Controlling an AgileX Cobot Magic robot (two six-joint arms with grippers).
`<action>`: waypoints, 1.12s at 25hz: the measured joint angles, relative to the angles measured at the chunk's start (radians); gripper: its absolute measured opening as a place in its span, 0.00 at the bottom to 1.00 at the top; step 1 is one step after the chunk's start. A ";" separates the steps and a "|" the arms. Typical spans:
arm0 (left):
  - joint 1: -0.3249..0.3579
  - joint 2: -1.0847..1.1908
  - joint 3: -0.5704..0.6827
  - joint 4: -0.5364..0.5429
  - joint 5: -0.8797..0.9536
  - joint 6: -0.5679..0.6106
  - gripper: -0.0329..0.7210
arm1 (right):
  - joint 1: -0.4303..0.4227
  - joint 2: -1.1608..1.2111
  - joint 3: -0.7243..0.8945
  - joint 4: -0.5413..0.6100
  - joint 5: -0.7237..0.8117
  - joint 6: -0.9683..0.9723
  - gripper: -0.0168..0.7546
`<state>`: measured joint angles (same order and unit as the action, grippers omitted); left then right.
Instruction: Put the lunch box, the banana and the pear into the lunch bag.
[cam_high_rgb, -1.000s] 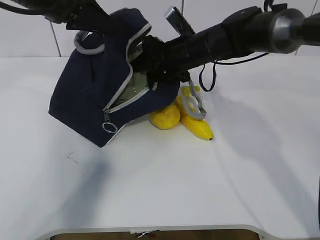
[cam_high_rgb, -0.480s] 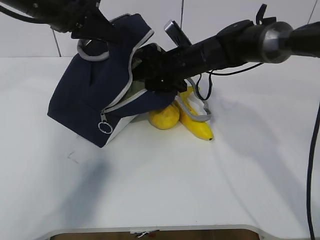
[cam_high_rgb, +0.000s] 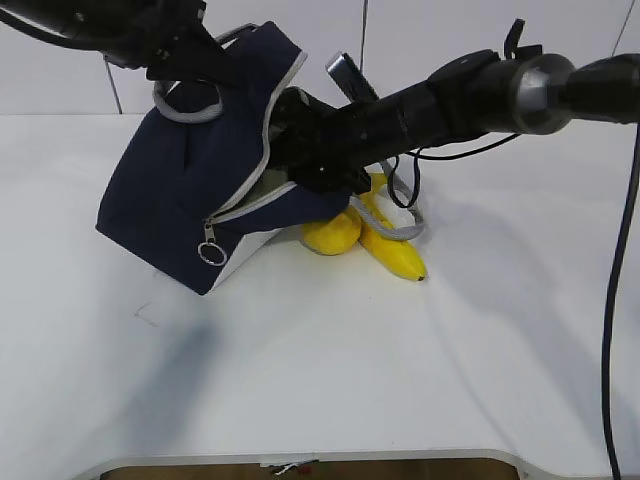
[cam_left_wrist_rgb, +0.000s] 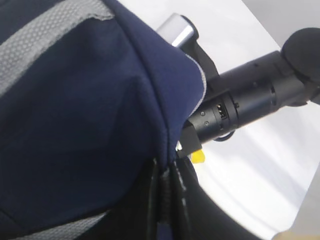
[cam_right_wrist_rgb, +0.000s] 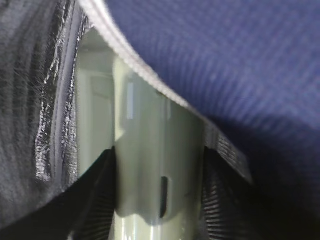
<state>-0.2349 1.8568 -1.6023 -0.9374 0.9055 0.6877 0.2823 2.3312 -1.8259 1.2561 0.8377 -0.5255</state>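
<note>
From outside, your left gripper (cam_high_rgb: 190, 60) is pinching the tipped lunch bag (cam_high_rgb: 190, 190) up by its top while pear (cam_high_rgb: 332, 232) and banana (cam_high_rgb: 392, 250) are lying beside it on the table (cam_high_rgb: 320, 370), and your right wrist view is showing the right gripper (cam_right_wrist_rgb: 157, 200) clamping the lunch box (cam_right_wrist_rgb: 155, 160) inside the bag.

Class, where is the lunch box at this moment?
In the right wrist view the lunch box sits between the right gripper's fingers, inside the lunch bag's open mouth. In the exterior view that mouth lies left of centre, above the pear and banana.
</note>
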 joint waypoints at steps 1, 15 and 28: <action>0.000 0.000 0.000 -0.002 -0.008 0.000 0.06 | 0.000 0.000 0.000 -0.002 0.002 0.000 0.51; 0.000 0.000 0.000 -0.004 -0.040 0.000 0.06 | 0.000 0.000 -0.009 -0.071 0.010 0.041 0.53; 0.000 0.015 0.000 -0.006 -0.042 0.000 0.06 | 0.000 0.004 -0.014 -0.091 0.022 0.077 0.57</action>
<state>-0.2349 1.8720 -1.6023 -0.9433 0.8640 0.6877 0.2823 2.3356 -1.8404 1.1647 0.8600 -0.4483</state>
